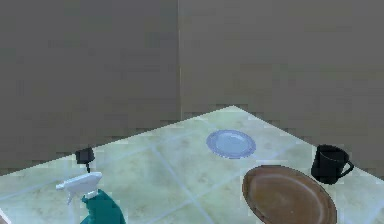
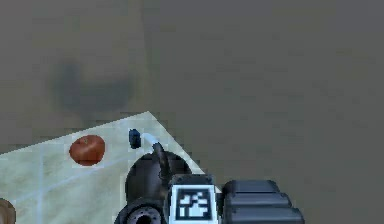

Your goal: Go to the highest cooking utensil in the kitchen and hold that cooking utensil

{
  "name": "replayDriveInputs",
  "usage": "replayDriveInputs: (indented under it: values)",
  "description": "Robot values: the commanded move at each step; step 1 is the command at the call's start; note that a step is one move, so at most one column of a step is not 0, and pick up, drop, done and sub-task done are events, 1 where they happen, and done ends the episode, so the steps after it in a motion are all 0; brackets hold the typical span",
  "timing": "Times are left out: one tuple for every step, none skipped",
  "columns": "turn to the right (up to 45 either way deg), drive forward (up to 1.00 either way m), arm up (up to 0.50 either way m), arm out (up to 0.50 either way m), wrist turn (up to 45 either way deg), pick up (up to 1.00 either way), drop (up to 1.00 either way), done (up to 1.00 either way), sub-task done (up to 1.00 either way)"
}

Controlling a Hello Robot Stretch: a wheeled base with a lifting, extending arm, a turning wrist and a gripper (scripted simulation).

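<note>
In the arm side view, the gripper (image 2: pixel 150 162) sits at the lower middle of the frame. Its dark round body lies just left of the white marker square (image 2: pixel 195 203), and the arm (image 2: pixel 258 197) fills the bottom right. Immediately above and a little left of the gripper's far end lies a small dark-headed piece (image 2: pixel 134 139). A pale curved handle runs from its head to the right and slightly down, towards the fingers. By its shape I take this for the cooking utensil, though it is too small to be sure.

Its long axis runs roughly left to right across the frame, so the handle end is the nearer end. How the fingers are set cannot be read here. Since the piece rests against the counter (image 2: pixel 50 185) just behind the fingers, I cannot tell whether the gripper holds anything or even touches it.

The counter's corner lies just above the piece, and its far edge slants down to the right past the gripper, with the bare wall (image 2: pixel 280 70) beyond. There is little room on that side. To the left, bare tiles separate the piece from a reddish-brown round thing (image 2: pixel 87 150).

In the forward view, a spray bottle (image 1: pixel 97 203), a pale blue plate (image 1: pixel 231 143), a brown dish (image 1: pixel 289 195) and a black mug (image 1: pixel 329 163) stand spread across the same tiled top.
</note>
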Motion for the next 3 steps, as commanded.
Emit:
replayDriveInputs:
  values:
    - [0.0,0.00,0.00,0.02,0.0,0.00,0.00,0.00,0.00]
    - [0.0,0.00,0.00,0.00,45.0,0.00,0.00,0.00,0.00]
    - [0.0,0.00,0.00,0.00,45.0,0.00,0.00,0.00,0.00]
